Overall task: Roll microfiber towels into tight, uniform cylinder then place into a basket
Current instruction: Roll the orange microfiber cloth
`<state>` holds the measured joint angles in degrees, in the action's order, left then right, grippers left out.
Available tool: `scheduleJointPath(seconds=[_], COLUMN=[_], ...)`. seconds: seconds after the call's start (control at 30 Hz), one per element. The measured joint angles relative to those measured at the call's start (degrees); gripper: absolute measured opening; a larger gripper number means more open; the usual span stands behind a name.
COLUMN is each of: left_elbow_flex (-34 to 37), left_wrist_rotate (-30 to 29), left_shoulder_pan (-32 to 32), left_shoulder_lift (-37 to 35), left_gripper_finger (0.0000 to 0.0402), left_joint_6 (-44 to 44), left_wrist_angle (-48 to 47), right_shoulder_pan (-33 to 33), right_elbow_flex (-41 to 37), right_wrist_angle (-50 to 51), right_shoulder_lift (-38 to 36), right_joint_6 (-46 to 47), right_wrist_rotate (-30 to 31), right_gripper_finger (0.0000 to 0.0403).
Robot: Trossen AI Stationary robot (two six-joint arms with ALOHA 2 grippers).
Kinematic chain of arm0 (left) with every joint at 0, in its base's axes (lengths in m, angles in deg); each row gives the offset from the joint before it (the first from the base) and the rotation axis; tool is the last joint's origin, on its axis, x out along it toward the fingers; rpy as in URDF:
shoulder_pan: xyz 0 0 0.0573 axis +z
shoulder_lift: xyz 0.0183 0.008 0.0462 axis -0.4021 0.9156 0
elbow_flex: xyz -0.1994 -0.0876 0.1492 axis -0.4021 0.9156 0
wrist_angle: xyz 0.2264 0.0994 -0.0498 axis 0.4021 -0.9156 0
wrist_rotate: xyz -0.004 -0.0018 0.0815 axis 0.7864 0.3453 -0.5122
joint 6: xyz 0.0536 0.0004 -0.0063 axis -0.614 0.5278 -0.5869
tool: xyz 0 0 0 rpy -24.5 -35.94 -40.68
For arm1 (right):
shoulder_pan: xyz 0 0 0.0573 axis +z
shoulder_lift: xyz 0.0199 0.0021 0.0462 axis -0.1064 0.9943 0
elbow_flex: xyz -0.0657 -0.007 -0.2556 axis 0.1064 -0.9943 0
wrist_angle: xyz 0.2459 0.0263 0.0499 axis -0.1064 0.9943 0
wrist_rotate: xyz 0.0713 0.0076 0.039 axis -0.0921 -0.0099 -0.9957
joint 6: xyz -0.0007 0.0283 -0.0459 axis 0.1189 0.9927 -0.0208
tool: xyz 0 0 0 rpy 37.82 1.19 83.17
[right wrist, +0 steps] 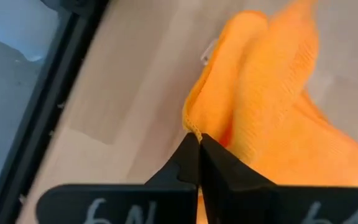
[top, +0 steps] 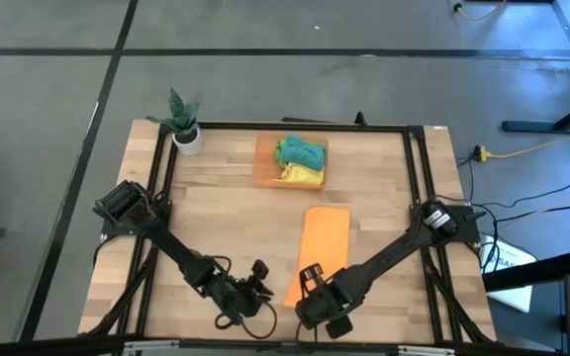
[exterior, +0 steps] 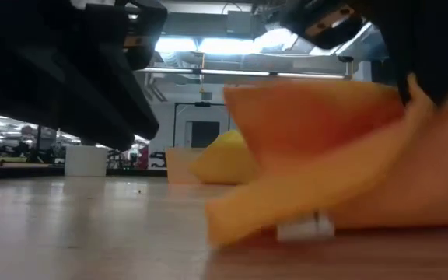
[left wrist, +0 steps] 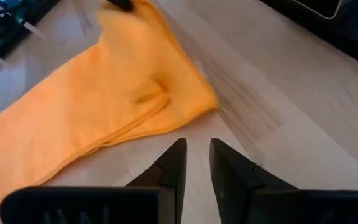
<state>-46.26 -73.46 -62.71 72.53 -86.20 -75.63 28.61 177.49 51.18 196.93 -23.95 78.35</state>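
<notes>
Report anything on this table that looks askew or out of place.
Only the orange towel looks askew: it lies flat along the table, but its near end is lifted and bunched where the right gripper is shut on its edge. The basket holds rolled towels neatly. Nothing spilled or damaged.

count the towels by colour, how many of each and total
orange towel: 1, flat on the table, near end pinched by the right end effector
green towel: 1, in the basket
yellow towel: 1, in the basket
teal towel: 1, in the basket
total: 4
</notes>
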Motion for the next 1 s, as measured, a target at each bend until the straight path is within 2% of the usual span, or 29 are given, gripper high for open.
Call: scheduleJointPath(seconds=[0.27,0.53,0.7,1.0], left_elbow_flex=[0.00,0.02,0.02,0.02], left_wrist_rotate=[-0.04,-0.02,0.02,0.09], left_shoulder_pan=[0.49,1.88,3.25,7.78], left_shoulder_lift=[0.00,0.00,-0.80,-2.93], left_gripper_finger=[0.0060,0.0060,0.0060,0.0060], left_joint_6=[-0.22,-1.91,-3.25,-7.55], left_wrist_angle=[0.03,-0.03,-0.34,-1.20], right_shoulder_pan=[-0.45,-3.68,-6.98,-15.32], right_elbow_flex=[0.02,0.00,-2.17,-11.14], right_wrist_angle=[8.28,19.83,22.36,21.73], right_shoulder_lift=[-5.22,-6.11,-7.05,-13.73], right_joint_6=[-0.17,2.05,-1.10,-7.73], right_wrist_rotate=[7.71,12.89,15.08,19.99], right_gripper_finger=[0.0002,0.0002,0.0002,0.0002])
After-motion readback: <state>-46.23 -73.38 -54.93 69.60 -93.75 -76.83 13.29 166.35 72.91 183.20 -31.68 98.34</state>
